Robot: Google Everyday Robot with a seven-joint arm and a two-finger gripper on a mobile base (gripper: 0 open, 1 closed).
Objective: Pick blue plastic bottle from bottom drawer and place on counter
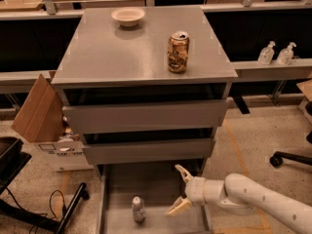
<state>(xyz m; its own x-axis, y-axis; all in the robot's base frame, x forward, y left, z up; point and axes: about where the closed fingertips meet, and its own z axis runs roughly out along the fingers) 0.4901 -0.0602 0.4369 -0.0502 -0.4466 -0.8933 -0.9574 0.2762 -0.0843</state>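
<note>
In the pulled-out drawer (pixel 144 179), the bottle (pixel 138 209) is standing upright on the floor, left of centre. Just right of it, over the same drawer, the gripper (pixel 174 190) is being held spread wide, grasping nothing and clear of the bottle. On the surface (pixel 112 52), a can (pixel 178 51) and a bowl (pixel 128 16) are standing. The drawer's front is being cut off by the lower edge.
</note>
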